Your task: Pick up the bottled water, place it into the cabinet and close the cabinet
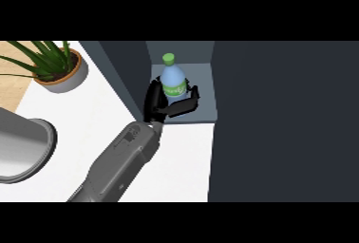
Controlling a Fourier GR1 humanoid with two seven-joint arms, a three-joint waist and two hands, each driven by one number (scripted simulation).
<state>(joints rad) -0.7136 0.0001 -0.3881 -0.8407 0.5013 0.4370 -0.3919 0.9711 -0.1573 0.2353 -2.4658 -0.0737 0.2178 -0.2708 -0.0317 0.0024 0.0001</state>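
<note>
Gripping bottle [174,78] with left hand [155,98], inside cabinet [204,104]. Risk of tipping on release from dragging fingers while backing out.

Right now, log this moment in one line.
left hand: fingers round bottled water | bottled water: upright in cabinet | cabinet: open

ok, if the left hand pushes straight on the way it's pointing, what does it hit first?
The left hand points into the cabinet, fingers curled round the bottled water, so that comes along. Past it, the first thing is probably the cabinet's back wall; depth is unclear from above.
</note>
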